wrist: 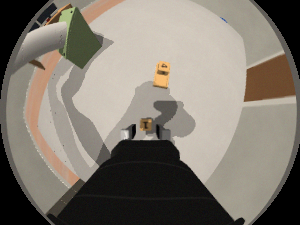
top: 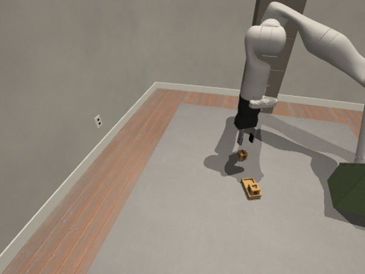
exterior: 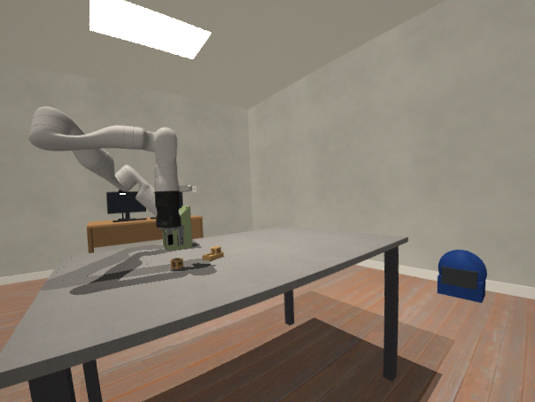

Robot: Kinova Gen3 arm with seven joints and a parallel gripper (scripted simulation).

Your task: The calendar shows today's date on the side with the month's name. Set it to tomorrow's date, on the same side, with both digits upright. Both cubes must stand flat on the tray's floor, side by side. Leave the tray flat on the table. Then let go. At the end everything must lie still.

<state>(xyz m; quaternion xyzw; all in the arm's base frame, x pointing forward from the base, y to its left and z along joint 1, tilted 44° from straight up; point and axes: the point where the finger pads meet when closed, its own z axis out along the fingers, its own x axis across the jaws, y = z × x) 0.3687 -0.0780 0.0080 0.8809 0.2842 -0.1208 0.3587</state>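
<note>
We see the two-finger gripper [top: 246, 142] [exterior: 175, 243] [wrist: 146, 129] pointing down above the loose calendar cube [top: 242, 155] [exterior: 177, 264] [wrist: 146, 124], its fingers parted and grasping nothing; we count it as released. In the wrist view one finger shows at nine o'clock of that cube and the other at three, but the exterior view shows both fingertips above it, with a gap in between.

The loose cube rests on the gray table [top: 196, 235] [exterior: 288, 248] [wrist: 200, 49], outside the calendar tray [top: 246, 183] [exterior: 206, 258] [wrist: 161, 85]. Its upper face carries a dark mark that we read as a 1 or an I in the wrist view, and we make out a round 0-like mark on a side in the exterior view.

In the top view the tray lies on the table toward five o'clock from the loose cube, near but apart from it. The second calendar cube [top: 254, 189] [exterior: 216, 250] [wrist: 163, 68] sits in the tray's five o'clock end there, leaving the eleven o'clock end vacant. It bears dark marks too small for us to read surely, so we cannot tell the date or the month.

The green pedestal [top: 335, 193] [exterior: 187, 230] [wrist: 82, 49] stands toward three o'clock from the tray in the top view.
</note>
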